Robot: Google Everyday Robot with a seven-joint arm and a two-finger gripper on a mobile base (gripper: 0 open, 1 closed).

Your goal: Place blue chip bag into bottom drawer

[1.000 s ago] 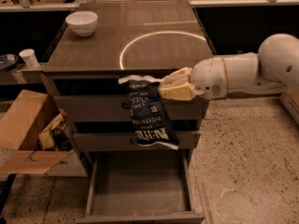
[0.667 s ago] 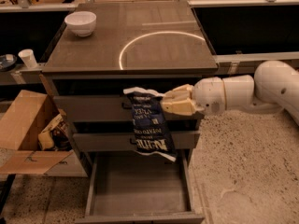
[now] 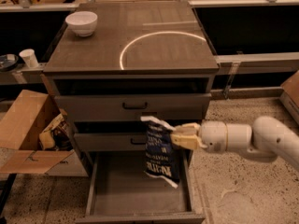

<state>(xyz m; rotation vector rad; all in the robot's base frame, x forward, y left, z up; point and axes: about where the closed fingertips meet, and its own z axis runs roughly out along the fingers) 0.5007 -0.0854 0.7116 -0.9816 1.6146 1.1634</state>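
The blue chip bag (image 3: 161, 154) is dark navy foil with white lettering and hangs upright in the air. My gripper (image 3: 180, 136) reaches in from the right and is shut on the bag's upper right edge. The bag hangs in front of the middle drawer and over the right part of the bottom drawer (image 3: 112, 195), which is pulled out with its flat grey tray showing. The bag's lower end looks a little above the tray floor.
The two shallower drawers (image 3: 134, 106) with black handles are pushed in. A white bowl (image 3: 81, 23) sits on the cabinet top. An open cardboard box (image 3: 28, 134) stands on the floor to the left. A white cup (image 3: 30, 58) stands at far left.
My gripper has moved down and a little right with the bag. The bag now hangs lower, over the open bottom drawer.
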